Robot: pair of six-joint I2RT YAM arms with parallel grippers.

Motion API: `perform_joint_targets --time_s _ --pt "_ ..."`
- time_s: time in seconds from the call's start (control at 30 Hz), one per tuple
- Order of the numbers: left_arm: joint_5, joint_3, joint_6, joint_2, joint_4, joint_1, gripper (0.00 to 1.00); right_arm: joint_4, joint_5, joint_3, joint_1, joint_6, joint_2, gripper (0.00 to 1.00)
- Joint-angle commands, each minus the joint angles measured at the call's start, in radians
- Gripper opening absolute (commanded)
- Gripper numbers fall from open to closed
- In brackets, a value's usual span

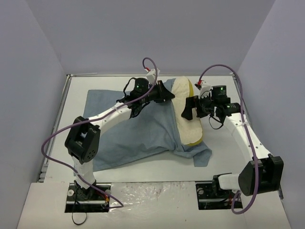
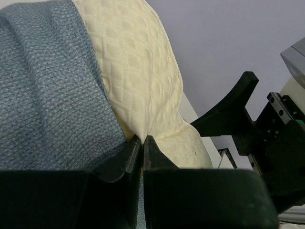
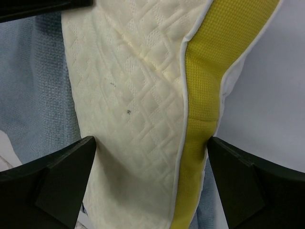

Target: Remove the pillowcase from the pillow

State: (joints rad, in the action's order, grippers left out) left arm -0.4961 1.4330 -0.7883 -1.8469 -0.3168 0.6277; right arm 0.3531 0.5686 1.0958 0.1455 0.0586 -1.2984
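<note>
The grey-blue cloth pillowcase [image 1: 133,129] was found spread across the white table [image 1: 78,93], with its open edge at the right. The cream quilted rectangular pillow [image 1: 193,131] protruded there, and its yellow-green edge band [image 3: 205,71] was turned outward. The left gripper [image 2: 142,143] was pinched together on the pillowcase edge, just beside the pillow. The right gripper [image 3: 152,143] was spread wide, its 2 fingers over the cream face and yellow-green edge of the pillow, not yet gripping it. Bare table was noted beyond the pillow's right edge.
</note>
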Motion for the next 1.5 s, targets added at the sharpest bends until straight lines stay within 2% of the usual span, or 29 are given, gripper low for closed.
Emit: perform_joint_targets --time_s 0.0,0.07,0.13,0.17,0.27,0.3,0.33,0.37,0.43,0.47,0.57,0.6,0.7,0.77,0.83,0.93,1.0,1.07,1.27,1.47 --pt "-0.016 0.079 0.008 0.032 -0.091 0.02 0.02 -0.118 -0.082 -0.026 0.022 -0.034 -0.034 1.0" --pt "-0.016 0.081 0.009 0.032 -0.09 0.023 0.02 -0.123 -0.031 -0.03 0.022 -0.032 -0.067 0.98" --pt "-0.018 0.09 0.011 0.028 -0.085 0.027 0.02 -0.137 0.025 -0.042 0.023 -0.032 -0.102 0.83" --pt "-0.018 0.101 0.011 0.025 -0.081 0.029 0.02 -0.14 0.071 -0.042 0.023 -0.032 -0.122 0.65" --pt "-0.019 0.113 0.012 0.014 -0.067 0.035 0.02 -0.137 0.125 -0.028 -0.006 -0.02 -0.14 0.35" --pt "-0.021 0.122 0.011 0.009 -0.061 0.035 0.02 -0.135 0.166 -0.024 -0.02 -0.014 -0.147 0.2" --pt "-0.03 0.129 0.014 0.006 -0.054 0.035 0.02 -0.135 0.184 -0.019 -0.043 -0.008 -0.148 0.1" --pt "-0.051 0.138 0.018 0.008 -0.041 0.033 0.09 -0.134 0.201 -0.019 -0.055 0.001 -0.145 0.0" --pt "-0.049 0.171 0.078 0.04 0.051 0.027 0.37 -0.134 0.226 -0.019 -0.075 0.044 -0.125 0.0" --pt "-0.021 0.179 0.108 0.058 0.094 0.026 0.63 -0.134 0.224 -0.02 -0.093 0.061 -0.101 0.0" --pt "0.08 0.193 0.248 0.168 0.27 0.023 0.91 -0.12 0.273 -0.016 -0.159 0.133 -0.052 0.0" --pt "0.109 0.19 0.312 0.204 0.366 0.021 0.92 -0.114 0.295 -0.011 -0.193 0.153 -0.042 0.0" --pt "0.246 0.112 0.375 0.393 0.484 0.004 0.92 -0.045 0.434 0.03 -0.331 0.297 -0.039 0.0" --pt "0.336 0.006 0.377 0.468 0.54 -0.016 0.92 -0.032 0.5 0.056 -0.401 0.343 -0.064 0.0" --pt "0.422 -0.049 0.363 0.541 0.634 -0.086 0.91 -0.003 0.517 0.099 -0.483 0.378 -0.091 0.0" --pt "0.378 -0.166 0.322 0.572 0.683 -0.267 0.91 0.041 0.545 0.128 -0.527 0.45 -0.156 0.0" --pt "0.346 -0.23 0.313 0.54 0.682 -0.366 0.91 0.069 0.547 0.122 -0.531 0.493 -0.194 0.0" --pt "0.303 -0.246 0.319 0.491 0.68 -0.39 0.91 0.075 0.55 0.11 -0.529 0.512 -0.211 0.0" --pt "0.153 -0.186 0.337 0.249 0.667 -0.396 0.92 0.076 0.55 0.084 -0.528 0.541 -0.22 0.0" --pt "0.048 -0.141 0.344 0.129 0.645 -0.395 0.93 0.083 0.556 0.07 -0.526 0.55 -0.236 0.0"
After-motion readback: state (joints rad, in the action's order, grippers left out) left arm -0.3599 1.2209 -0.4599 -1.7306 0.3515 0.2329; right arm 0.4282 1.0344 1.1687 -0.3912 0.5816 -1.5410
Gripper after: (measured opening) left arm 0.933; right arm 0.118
